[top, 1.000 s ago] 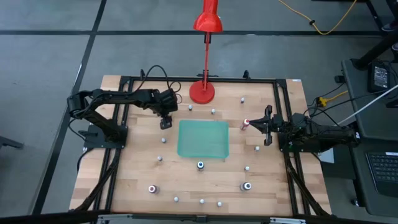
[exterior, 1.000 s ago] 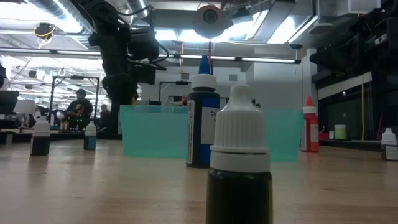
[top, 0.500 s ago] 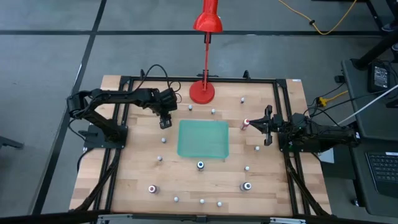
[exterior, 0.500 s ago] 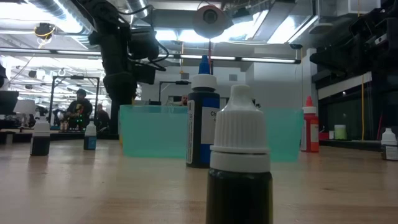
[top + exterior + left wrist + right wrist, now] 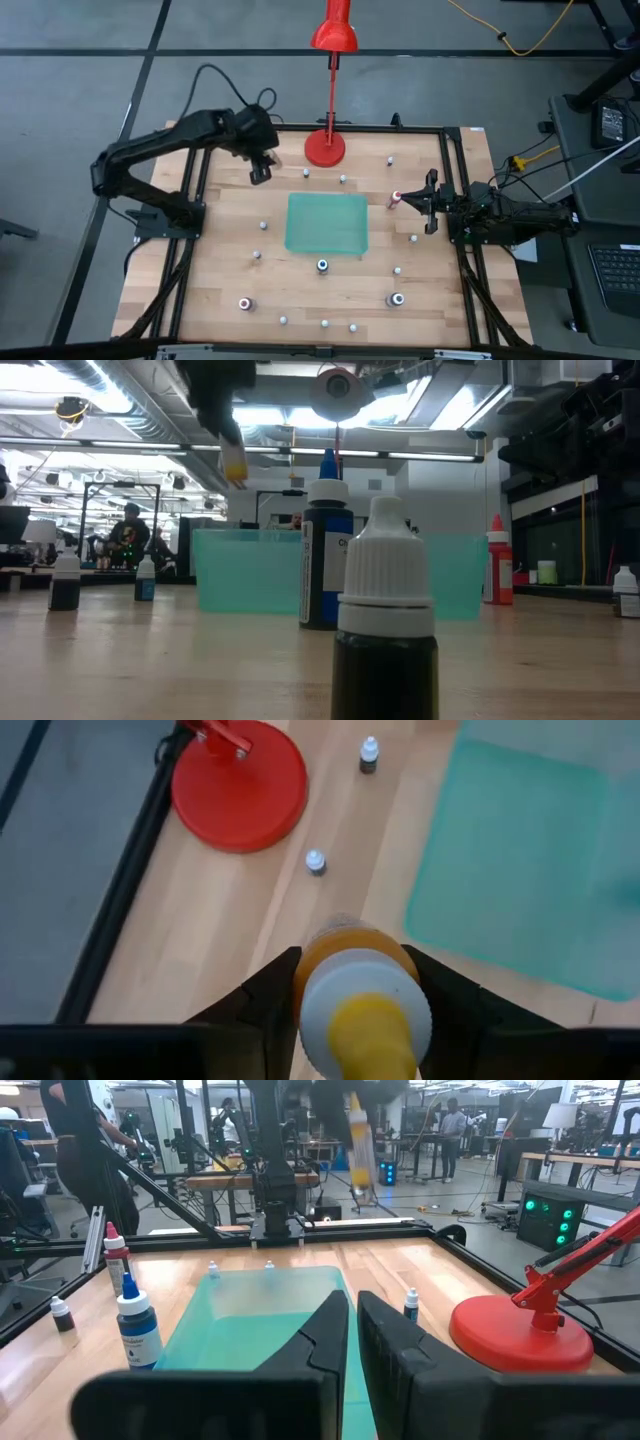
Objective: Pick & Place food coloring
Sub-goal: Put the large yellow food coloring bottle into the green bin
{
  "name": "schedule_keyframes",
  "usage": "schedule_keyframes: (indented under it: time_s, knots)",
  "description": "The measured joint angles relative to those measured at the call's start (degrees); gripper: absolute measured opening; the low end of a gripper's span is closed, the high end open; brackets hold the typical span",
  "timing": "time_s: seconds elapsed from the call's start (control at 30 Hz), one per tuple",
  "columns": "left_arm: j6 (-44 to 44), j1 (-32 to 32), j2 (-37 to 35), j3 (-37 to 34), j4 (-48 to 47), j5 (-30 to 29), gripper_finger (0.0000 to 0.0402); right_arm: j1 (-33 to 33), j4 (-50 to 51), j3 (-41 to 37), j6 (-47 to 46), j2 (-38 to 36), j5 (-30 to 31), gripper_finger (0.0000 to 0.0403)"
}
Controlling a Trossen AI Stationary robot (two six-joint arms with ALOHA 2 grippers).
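Moved: left end effector point(image 5: 355, 1020) risen off surface point(image 5: 220, 270) since earlier
Grip: pinching yellow food coloring bottle point(image 5: 352, 982)
Right end effector point(image 5: 352, 1342): pressed together
Green tray point(image 5: 326, 223): empty

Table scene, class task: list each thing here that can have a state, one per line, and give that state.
Left gripper: shut on yellow bottle, raised above the table.
Yellow bottle: held, lifted, capped.
Right gripper: shut, holding nothing.
Tray: no bottle visible inside.
Blue bottle: upright on table, capped.
Lamp: standing upright.
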State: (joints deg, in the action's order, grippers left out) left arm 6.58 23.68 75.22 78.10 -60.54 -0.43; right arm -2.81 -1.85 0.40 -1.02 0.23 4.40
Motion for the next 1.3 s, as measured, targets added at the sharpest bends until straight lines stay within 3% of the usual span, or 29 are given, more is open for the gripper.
schedule_keyframes:
  time_s: [0.3, 0.73, 1.3]
  knots:
    - [4.5, -1.2, 0.1, 1.5, -0.7, 6.9, 0.0145, 0.0, 0.0, 0.0, 0.0, 0.0, 0.0, 0.0031]
    - [11.1, -12.1, 8.2, 1.5, 2.8, 7.8, 0.0145, 0.0, 0.0, 0.0, 0.0, 0.0, 0.0, 0.0031]
    - [4.1, -13.6, 18.9, -1.1, 13.1, 7.4, 0.0145, 0.0, 0.0, 0.0, 0.0, 0.0, 0.0, 0.0031]
